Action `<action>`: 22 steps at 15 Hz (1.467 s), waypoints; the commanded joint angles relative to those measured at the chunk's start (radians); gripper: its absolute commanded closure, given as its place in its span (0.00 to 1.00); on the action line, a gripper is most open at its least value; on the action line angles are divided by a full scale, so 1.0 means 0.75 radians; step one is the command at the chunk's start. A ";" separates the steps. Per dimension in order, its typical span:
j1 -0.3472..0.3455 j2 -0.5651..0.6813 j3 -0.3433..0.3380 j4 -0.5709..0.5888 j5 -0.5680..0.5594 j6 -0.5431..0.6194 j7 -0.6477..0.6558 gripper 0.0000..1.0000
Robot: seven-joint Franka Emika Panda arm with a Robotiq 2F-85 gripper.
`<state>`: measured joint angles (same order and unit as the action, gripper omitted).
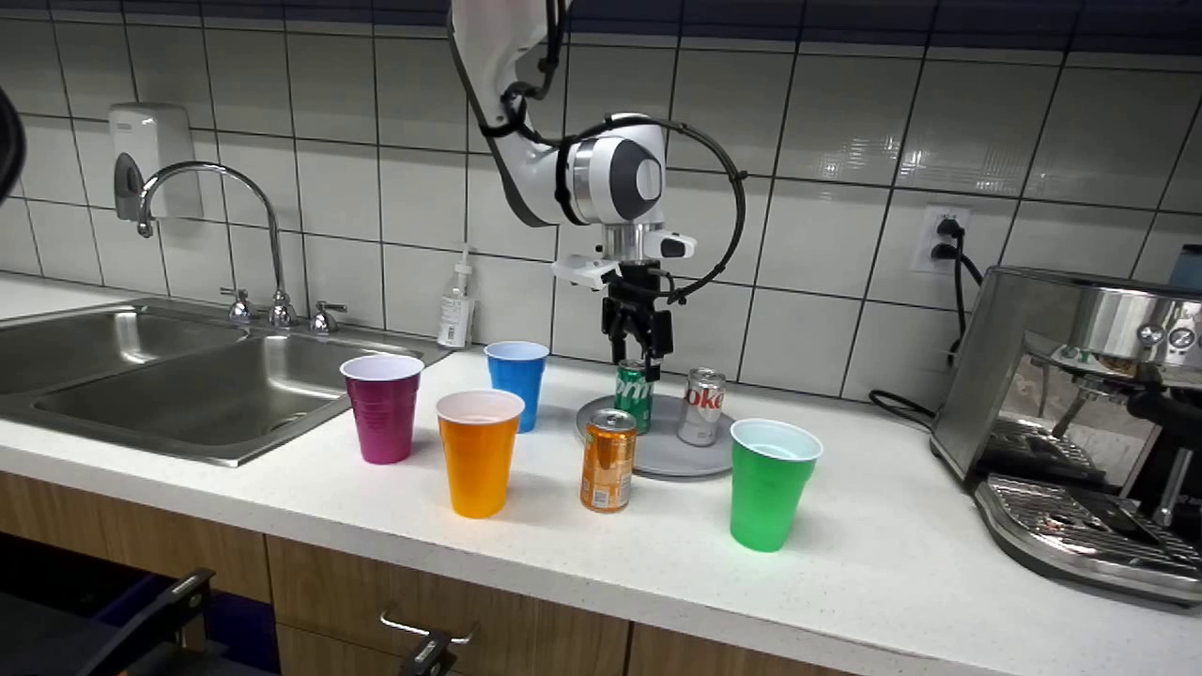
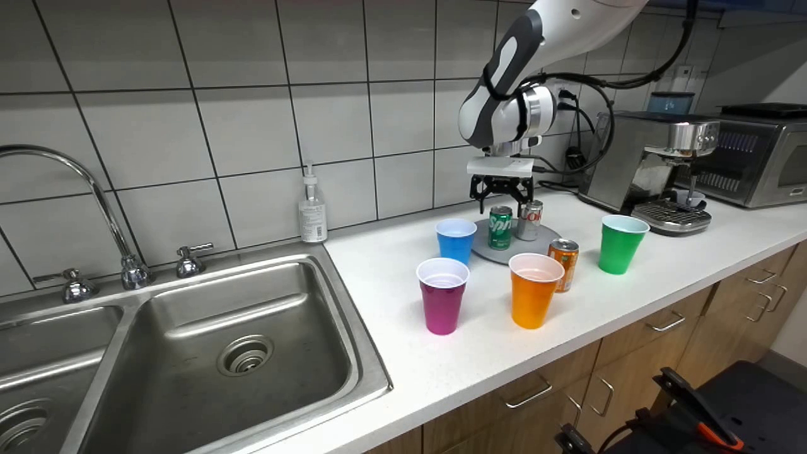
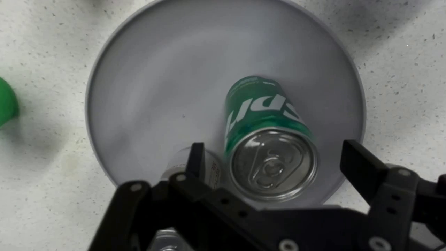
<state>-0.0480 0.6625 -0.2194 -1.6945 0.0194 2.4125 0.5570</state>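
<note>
Black fingers [image 3: 364, 170] are wide apart in the wrist view, with a green metal Sprite can [image 3: 270, 136] lined up between them, lower center, on a round gray plate [image 3: 156, 87]. Can't really tell how far down they reach. A silver metal Coke can [image 3: 213, 170] is mostly blocked at lower left, and a green plastic cup [image 3: 7, 101] gets chopped off at the left edge.

- Green can [image 3: 268, 137]: white lettering on its side, silver lid, pull tab lying flat.
- It stands upright, lid up.
- On the gray plate [image 3: 156, 87], left of the silver can [image 1: 702, 413] in both exterior views, near it but apart.
</note>
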 commanded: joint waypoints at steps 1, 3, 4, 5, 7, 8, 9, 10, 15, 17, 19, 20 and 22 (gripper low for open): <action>0.011 0.033 -0.014 0.065 0.013 -0.068 0.033 0.00; 0.008 0.036 -0.013 0.067 0.016 -0.063 0.032 0.28; 0.008 0.037 -0.013 0.068 0.016 -0.063 0.032 0.34; 0.008 0.037 -0.014 0.068 0.016 -0.061 0.032 0.42; 0.008 0.041 -0.015 0.071 0.013 -0.058 0.033 0.59; 0.009 0.042 -0.017 0.073 0.013 -0.058 0.034 0.62; 0.008 0.043 -0.018 0.075 0.012 -0.059 0.034 0.62; 0.007 0.043 -0.018 0.076 0.011 -0.060 0.033 0.62; 0.025 0.026 -0.029 0.078 -0.011 -0.064 0.034 0.62; 0.034 0.017 -0.025 0.082 -0.014 -0.067 0.032 0.62; 0.043 0.011 -0.019 0.091 -0.013 -0.074 0.028 0.62; 0.051 0.011 -0.017 0.098 -0.013 -0.079 0.028 0.62; 0.066 0.013 -0.008 0.113 -0.009 -0.084 0.029 0.62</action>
<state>-0.0167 0.6818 -0.2249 -1.6451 0.0185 2.4017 0.5641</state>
